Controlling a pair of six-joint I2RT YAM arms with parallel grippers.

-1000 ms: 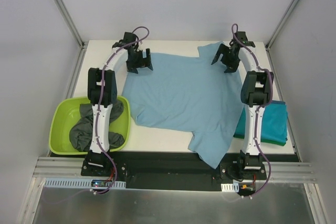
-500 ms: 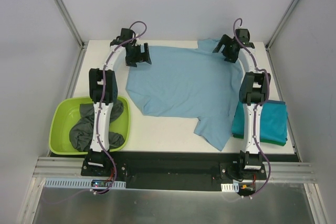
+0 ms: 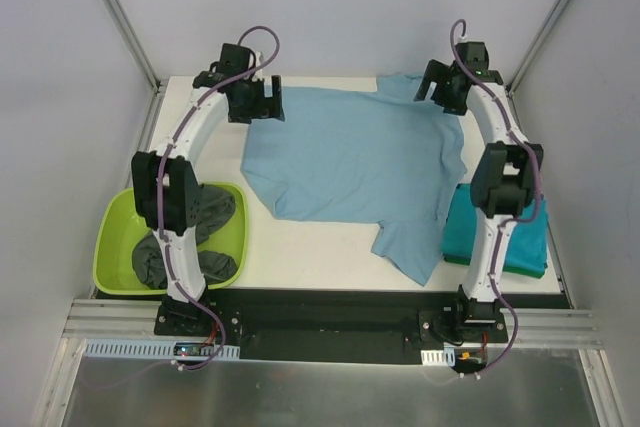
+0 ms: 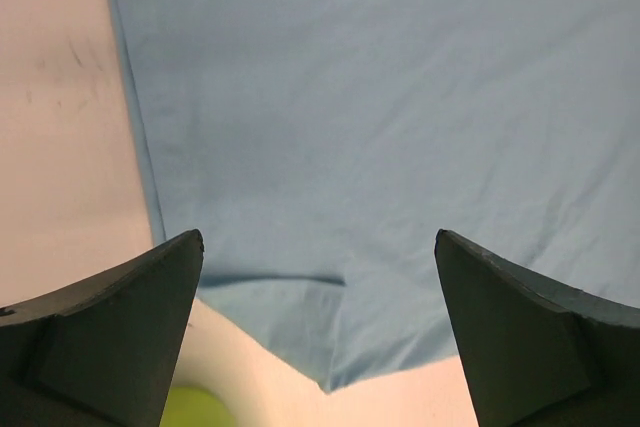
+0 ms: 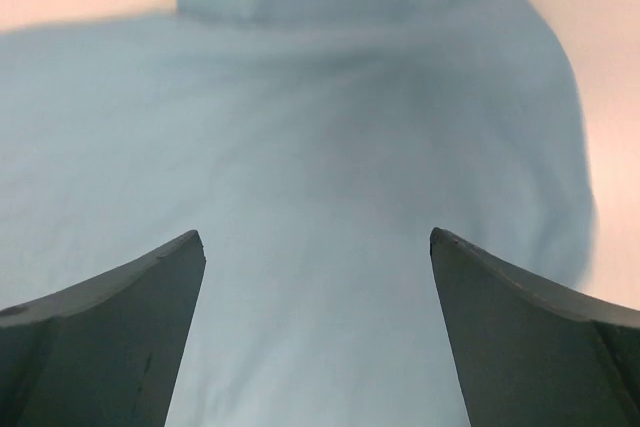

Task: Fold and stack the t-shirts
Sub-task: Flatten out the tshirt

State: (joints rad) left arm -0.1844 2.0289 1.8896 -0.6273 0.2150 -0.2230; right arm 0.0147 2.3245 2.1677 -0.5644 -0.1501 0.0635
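Note:
A light blue t-shirt (image 3: 350,157) lies spread flat across the middle of the white table, one sleeve pointing to the near edge. My left gripper (image 3: 266,103) hovers open over its far left corner; in the left wrist view the gripper (image 4: 318,237) is above the cloth (image 4: 380,117) with nothing between its fingers. My right gripper (image 3: 445,95) hovers open over the far right corner; the right wrist view shows the gripper (image 5: 316,235) over bare cloth (image 5: 320,127). A folded teal t-shirt (image 3: 525,232) lies at the right edge. Dark grey t-shirts (image 3: 150,259) lie crumpled in the tub.
A lime-green plastic tub (image 3: 115,217) stands at the near left, partly behind my left arm. Bare table (image 3: 300,252) shows between the tub and the blue shirt's sleeve. Grey walls and metal frame posts close the table in at the back and sides.
The blue shirt has slid away from the near edge towards the back. Both grippers have moved farther back and outward, staying open.

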